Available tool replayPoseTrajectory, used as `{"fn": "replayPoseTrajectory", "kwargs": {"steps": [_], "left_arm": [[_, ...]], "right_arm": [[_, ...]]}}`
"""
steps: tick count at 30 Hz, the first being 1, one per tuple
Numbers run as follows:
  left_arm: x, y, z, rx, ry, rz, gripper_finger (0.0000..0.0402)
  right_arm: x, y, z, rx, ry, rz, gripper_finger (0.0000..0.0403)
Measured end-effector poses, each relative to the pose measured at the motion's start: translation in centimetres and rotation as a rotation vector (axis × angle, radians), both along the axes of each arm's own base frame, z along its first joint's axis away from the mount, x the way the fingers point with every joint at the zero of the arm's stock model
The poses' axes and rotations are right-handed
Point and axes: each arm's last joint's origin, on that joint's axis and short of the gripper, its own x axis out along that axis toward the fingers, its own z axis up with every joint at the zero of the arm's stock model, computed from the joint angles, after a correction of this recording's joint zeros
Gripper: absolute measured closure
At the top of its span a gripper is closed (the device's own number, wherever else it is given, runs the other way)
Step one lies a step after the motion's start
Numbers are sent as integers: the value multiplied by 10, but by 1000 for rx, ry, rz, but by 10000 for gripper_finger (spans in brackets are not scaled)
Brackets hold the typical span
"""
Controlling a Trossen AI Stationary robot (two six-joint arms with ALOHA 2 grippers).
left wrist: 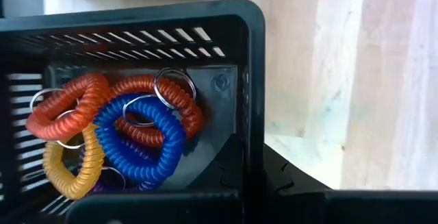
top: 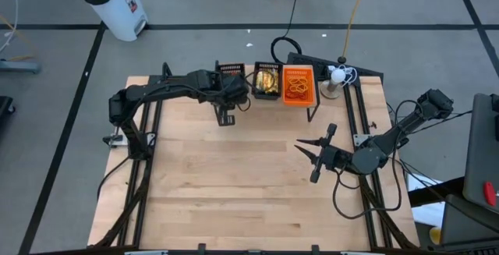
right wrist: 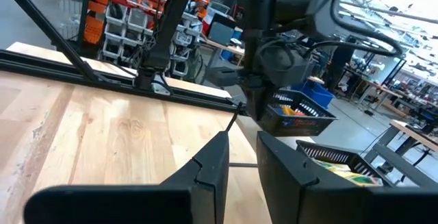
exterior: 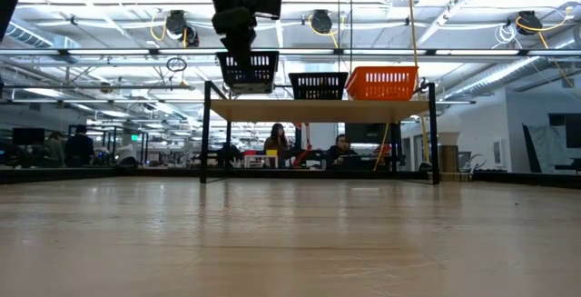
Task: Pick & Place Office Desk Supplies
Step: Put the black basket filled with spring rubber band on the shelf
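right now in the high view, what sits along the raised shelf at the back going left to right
left end effector over the black basket → middle black basket of yellow pieces → orange basket of loops

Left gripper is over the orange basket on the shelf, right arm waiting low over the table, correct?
Not quite. In the high view the left gripper is over the black basket at the row's left end, not the orange basket. Its wrist view looks down on coiled loops inside black walls. The right gripper does wait over the table.
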Motion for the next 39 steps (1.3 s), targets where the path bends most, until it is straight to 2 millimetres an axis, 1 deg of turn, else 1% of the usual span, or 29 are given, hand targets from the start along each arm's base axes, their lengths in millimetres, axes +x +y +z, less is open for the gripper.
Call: {"fn": "replayPoseTrajectory", "kwargs": {"steps": [5, 9, 31, 39], "left_arm": [[0, 11, 1, 10, -29, 13, 401], [-1, 17, 0, -36, -41, 17, 401], [4, 19, 1, -65, -107, 31, 400], [4, 19, 1, -68, -109, 39, 381]], "right_arm": [[0, 0, -1, 9, 0, -1, 335], [0, 0, -1, 9, 0, 0, 335], [0, 0, -1, 32, -9, 0, 335], [0, 0, -1, 34, -10, 0, 335]]}}
